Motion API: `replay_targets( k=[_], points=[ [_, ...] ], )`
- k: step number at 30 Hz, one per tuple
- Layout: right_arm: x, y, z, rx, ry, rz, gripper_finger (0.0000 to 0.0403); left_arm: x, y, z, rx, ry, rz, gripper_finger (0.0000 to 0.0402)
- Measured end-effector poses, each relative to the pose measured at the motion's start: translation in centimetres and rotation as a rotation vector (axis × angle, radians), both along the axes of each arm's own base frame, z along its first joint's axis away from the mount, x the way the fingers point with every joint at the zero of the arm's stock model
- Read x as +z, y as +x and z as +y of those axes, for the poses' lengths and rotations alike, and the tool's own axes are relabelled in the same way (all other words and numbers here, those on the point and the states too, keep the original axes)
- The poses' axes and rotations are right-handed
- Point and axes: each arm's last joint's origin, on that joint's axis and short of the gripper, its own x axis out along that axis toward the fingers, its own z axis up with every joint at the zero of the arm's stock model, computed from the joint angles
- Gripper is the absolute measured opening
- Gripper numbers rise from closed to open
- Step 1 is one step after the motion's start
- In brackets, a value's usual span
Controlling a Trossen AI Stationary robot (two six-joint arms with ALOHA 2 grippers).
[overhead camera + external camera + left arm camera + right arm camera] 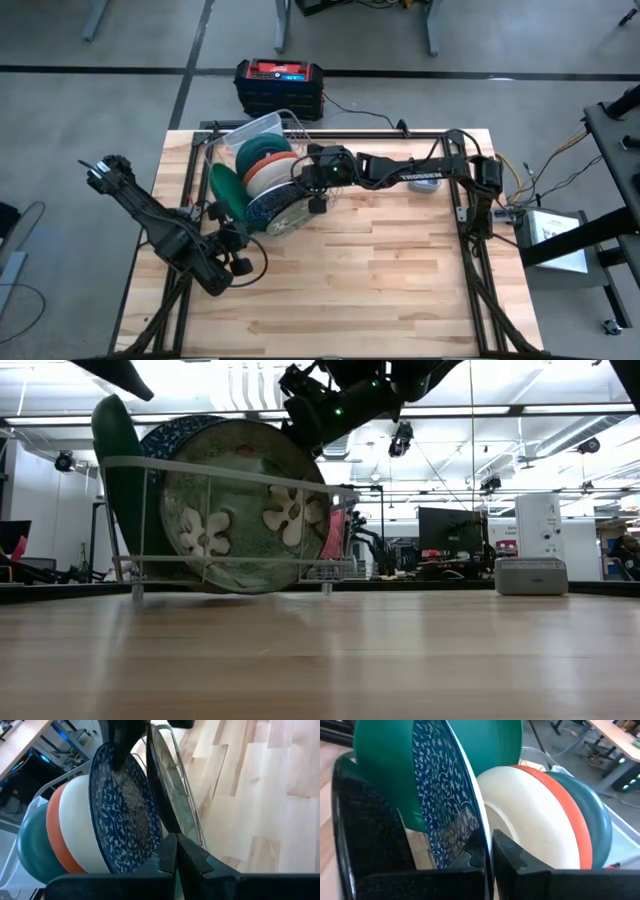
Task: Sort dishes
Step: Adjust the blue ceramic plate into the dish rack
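The worktop (pixel 380 270) is a big wooden board, and most of it in front of the rack is bare, so there is lots of room to move there. The wire rack (pixel 262 130) stands near the back left part of the worktop. It keeps the dishes up on their edges, side by side, so each one can be reached by its rim.

In the rack, from its back to its front, are a teal bowl (pixel 592 820), an orange bowl (pixel 565 800), a white bowl (pixel 525 820), a blue patterned plate (pixel 445 795) and a green flowered plate (pixel 240 510). A big dark green plate (pixel 226 190) stands at the left side of the rack.

The right pincer (pixel 487 851) is at the top of the rack, clamped tight on the thin rim of the blue patterned plate, probably to lift it out. The gaps between the dishes are small.

The left pincer (pixel 176 852) waits just left of the rack, closed together and holding nothing.
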Motion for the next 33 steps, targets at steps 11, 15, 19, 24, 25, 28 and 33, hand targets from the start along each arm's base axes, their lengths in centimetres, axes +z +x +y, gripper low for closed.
replay_targets(
  k=[11, 15, 19, 24, 25, 28, 33],
  points=[
    [1.5, -0.4, 0.7, 0.057, -0.019, -0.028, 0.0001, -1.5, -0.1, 0.0, 0.022, 0.005, 0.026, 0.0000],
    [3.3, -1.0, 0.6, 0.039, -0.041, -0.085, 0.0001, -1.6, 0.0, -0.1, 0.014, 0.016, 0.037, 0.0000],
    [4.6, -1.8, 0.4, 0.022, -0.052, -0.108, 0.0001, -1.6, 0.0, -0.1, 0.013, 0.016, 0.035, 0.0000],
    [6.0, -2.7, 0.3, 0.036, -0.080, -0.122, 0.0001, -1.5, 0.0, 0.0, 0.018, 0.037, 0.016, 0.0000],
    [6.1, -2.8, 0.3, 0.041, -0.091, -0.124, 0.0001, -1.5, 0.0, 0.0, 0.019, 0.047, 0.006, 0.0000],
    [6.0, -3.0, -0.3, 0.034, -0.116, -0.111, 0.0001, -1.3, -0.2, -0.1, 0.016, 0.082, -0.030, 0.0000],
    [5.8, -3.2, -1.3, 0.012, -0.134, -0.102, 0.0000, -0.3, -0.7, -0.8, -0.008, 0.130, -0.117, 0.0000]
  ],
)
